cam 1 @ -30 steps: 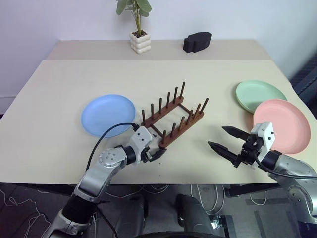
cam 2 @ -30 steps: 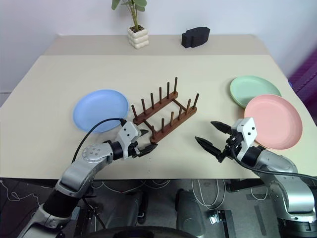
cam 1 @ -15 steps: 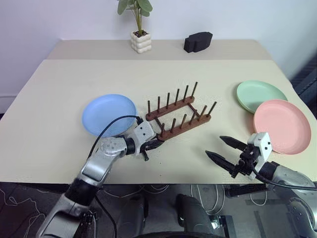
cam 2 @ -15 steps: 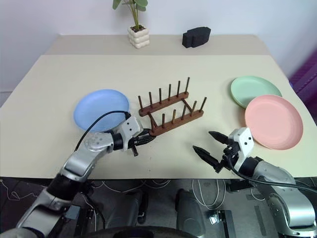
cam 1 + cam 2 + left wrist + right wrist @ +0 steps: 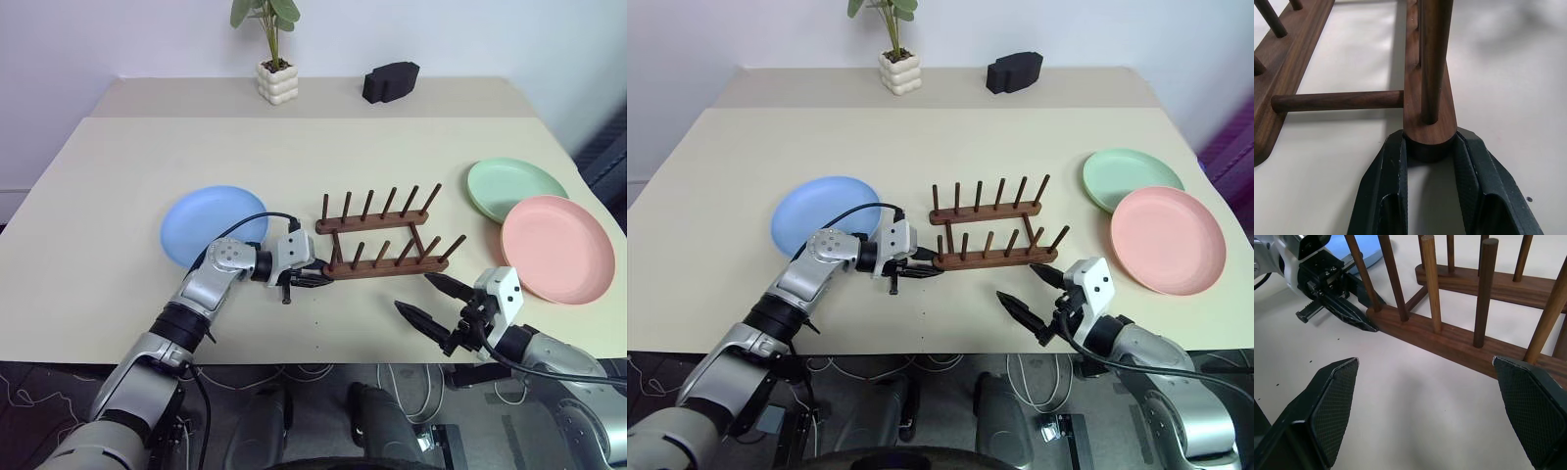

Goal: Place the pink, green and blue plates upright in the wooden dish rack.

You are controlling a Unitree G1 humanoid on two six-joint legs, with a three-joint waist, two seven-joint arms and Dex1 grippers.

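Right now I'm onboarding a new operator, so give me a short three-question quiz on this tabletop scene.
1. True or false: the left gripper is shut on the near rail end of the dark brown wooden dish rack.
2. Which round plate lies nearest the left arm: A) the pale green plate, B) the pink plate, C) the light blue plate?
3. How many plates stand in the rack?

Key:
1. True; the left wrist view shows both black fingers against the rail end.
2. C.
3. None; all three lie flat on the beige table. The right gripper hangs open, holding nothing.
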